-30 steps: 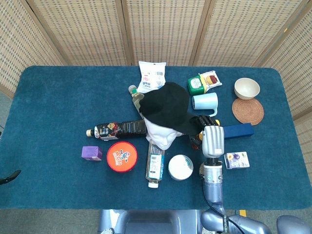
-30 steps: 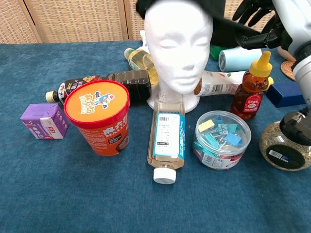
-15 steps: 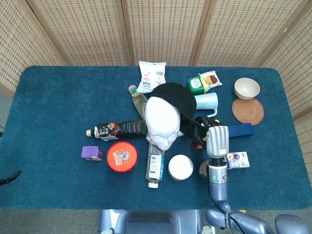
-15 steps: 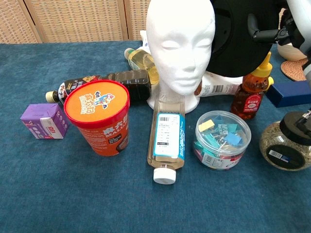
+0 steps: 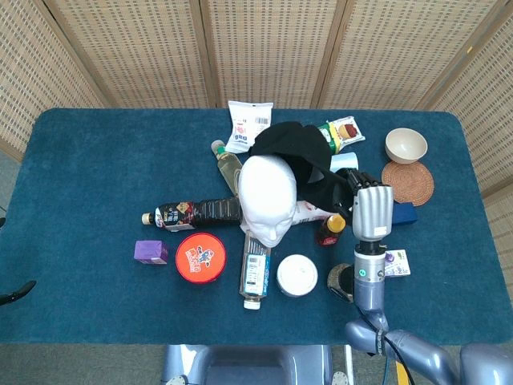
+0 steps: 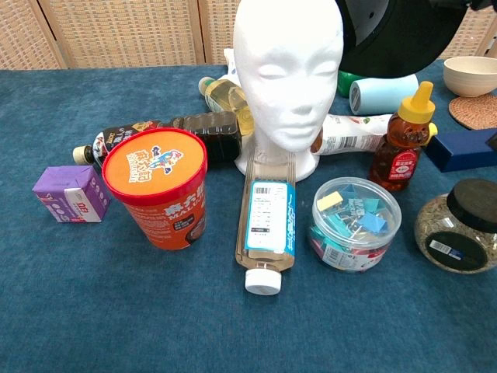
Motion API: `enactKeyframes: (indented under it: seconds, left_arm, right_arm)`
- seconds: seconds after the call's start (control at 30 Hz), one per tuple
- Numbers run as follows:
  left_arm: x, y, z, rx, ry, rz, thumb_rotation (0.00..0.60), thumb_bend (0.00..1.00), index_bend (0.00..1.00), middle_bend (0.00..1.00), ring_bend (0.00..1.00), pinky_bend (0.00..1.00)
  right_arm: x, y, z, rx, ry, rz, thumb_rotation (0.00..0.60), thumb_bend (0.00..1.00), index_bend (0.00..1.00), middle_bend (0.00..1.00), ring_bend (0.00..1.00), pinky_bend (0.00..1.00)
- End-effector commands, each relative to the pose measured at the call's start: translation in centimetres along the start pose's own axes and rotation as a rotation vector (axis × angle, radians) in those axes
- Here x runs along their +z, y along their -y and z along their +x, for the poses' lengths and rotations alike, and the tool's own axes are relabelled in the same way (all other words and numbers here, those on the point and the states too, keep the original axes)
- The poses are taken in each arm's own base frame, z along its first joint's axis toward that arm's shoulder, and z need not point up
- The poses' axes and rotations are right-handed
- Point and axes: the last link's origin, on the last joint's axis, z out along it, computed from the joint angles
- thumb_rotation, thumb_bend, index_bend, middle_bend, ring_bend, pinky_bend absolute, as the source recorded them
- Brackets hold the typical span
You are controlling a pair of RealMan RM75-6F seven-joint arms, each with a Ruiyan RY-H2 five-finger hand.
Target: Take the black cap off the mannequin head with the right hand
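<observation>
- right hand (image 5: 370,210) grasps the black cap (image 5: 295,151), lifted clear so it won't snag
- mannequin head (image 6: 288,71) stands bare

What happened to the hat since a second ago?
The right robot hand, gripping the black cap, pulled it off the mannequin head and carried it toward the robot's right. The head is now bare. The bottles, the orange tub and the other table items stayed put.
</observation>
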Motion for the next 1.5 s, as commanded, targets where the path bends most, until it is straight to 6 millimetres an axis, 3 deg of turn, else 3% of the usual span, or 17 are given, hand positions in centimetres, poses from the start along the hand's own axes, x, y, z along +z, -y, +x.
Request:
enactKeyframes:
  seconds: [0.03,0.27,0.33,0.57,0.63,0.93,1.37,1.5]
  left_arm:
    - [0.0,0.0,0.0,-0.001,0.001,0.001,0.600,0.11,0.00,0.00,0.00,0.00]
    - [-0.1,0.0,0.0,-0.001,0.001,0.002,0.600,0.11,0.00,0.00,0.00,0.00]
    - [-0.1,-0.1,-0.1,-0.001,0.003,-0.001,0.600,0.11,0.00,0.00,0.00,0.00]
    - [-0.2,-0.1,-0.1,-0.003,-0.001,-0.002,0.600,0.11,0.00,0.00,0.00,0.00]
    - [-0.2,-0.2,-0.1,-0.004,0.002,-0.004,0.600,0.11,0.00,0.00,0.00,0.00]
    - [-0.2,-0.3,-0.3,0.006,0.015,-0.008,0.600,0.11,0.00,0.00,0.00,0.00]
    - [-0.2,-0.3,-0.3,0.004,0.015,-0.004,0.600,0.11,0.00,0.00,0.00,0.00]
    - [-0.2,-0.3,-0.4,0.006,0.022,-0.007,0.600,0.11,0.00,0.00,0.00,0.00]
  right_arm:
    - [1.8,-0.5,0.7,-0.037,-0.025,0.001,0.600,0.67,0.70,0.74,0.67,0.81]
    - [5.7,-2.8,3.0,-0.149,-0.078,-0.017,0.600,0.67,0.70,0.74,0.67,0.81]
    - [7.1,-5.6,4.6,-0.264,-0.100,-0.035,0.600,0.67,0.70,0.74,0.67,0.81]
    - [7.8,-9.0,6.2,-0.456,-0.082,0.049,0.600,0.67,0.70,0.74,0.67,0.82]
    - [6.8,-11.1,6.9,-0.601,-0.040,0.141,0.600,0.67,0.70,0.74,0.67,0.82]
    - [2.1,-13.9,6.0,-0.744,0.103,0.298,0.600,0.67,0.70,0.74,0.67,0.83]
    - [-2.5,-12.6,6.6,-0.731,0.216,0.401,0.600,0.67,0.70,0.75,0.67,0.82]
    - [-4.1,-11.7,7.1,-0.673,0.340,0.421,0.600,0.66,0.66,0.70,0.63,0.80]
